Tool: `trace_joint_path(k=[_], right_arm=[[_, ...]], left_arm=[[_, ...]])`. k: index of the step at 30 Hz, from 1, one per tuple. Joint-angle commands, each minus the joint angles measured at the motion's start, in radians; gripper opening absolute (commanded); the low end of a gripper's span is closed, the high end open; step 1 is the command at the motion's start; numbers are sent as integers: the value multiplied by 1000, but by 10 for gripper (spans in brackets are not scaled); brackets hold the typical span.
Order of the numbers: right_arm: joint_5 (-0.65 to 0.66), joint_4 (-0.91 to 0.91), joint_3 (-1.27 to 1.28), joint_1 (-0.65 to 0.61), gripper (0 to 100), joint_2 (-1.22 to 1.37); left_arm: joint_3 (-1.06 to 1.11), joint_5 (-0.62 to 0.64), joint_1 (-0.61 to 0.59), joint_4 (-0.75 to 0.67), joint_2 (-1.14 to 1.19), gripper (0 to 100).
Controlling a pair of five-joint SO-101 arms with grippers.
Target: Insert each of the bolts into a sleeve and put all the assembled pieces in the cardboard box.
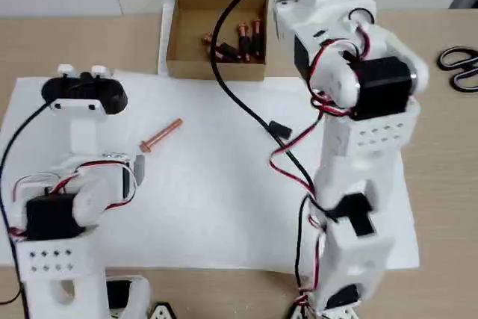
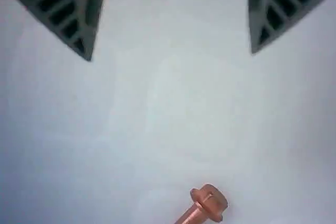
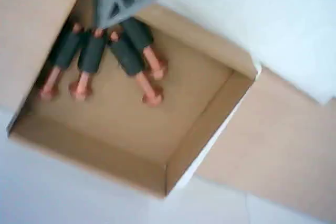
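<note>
The worktop (image 1: 441,147) carries a white sheet (image 1: 224,199) that covers most of my working area, and both my arms rise from its near side. At the sheet's far edge sits the cardboard box (image 1: 183,35), open at the top. My right end effector (image 1: 286,7) hangs over its right-hand side (how far open it is, I cannot tell). A pair of scissors (image 1: 459,65) lies on the bare worktop well off to the right, no part of this job.

Inside the box, four assembled pieces (image 3: 126,51) lie side by side against one wall, each a dark sleeve (image 3: 92,53) with a copper shank poking out. One bare bolt (image 1: 160,135) lies on the sheet between my left arm and the box, apart from both. My left end effector (image 2: 170,53) hangs over the sheet just beside that bolt's head, spread wide and holding nothing.

I judge the job nearly done, with this last bolt the step in hand. The next move calls for bringing my left end effector over the shank, lining up across it, then lowering and closing gently (a round thing on a smooth sheet may roll). It needs a sleeve before it goes in the box.
</note>
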Motion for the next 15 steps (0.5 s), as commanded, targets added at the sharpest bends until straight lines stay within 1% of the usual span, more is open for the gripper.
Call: trace_joint_path(k=[1, 3, 6, 11, 15], right_arm=[[-11, 7, 275, -4, 195, -268], [-11, 5, 446, -1, 195, -403], [-12, -1, 710, 44, 195, -591], [-14, -28, 1083, 108, 195, -881], [-11, -47, 1396, 111, 195, -1082]], left_arm=[[-108, -8, -3, 78, -12, 186], [-154, -8, -3, 126, -12, 186], [-203, -8, -3, 178, -14, 186], [-211, -3, -5, 181, -14, 186], [-209, -3, -5, 181, -48, 186]])
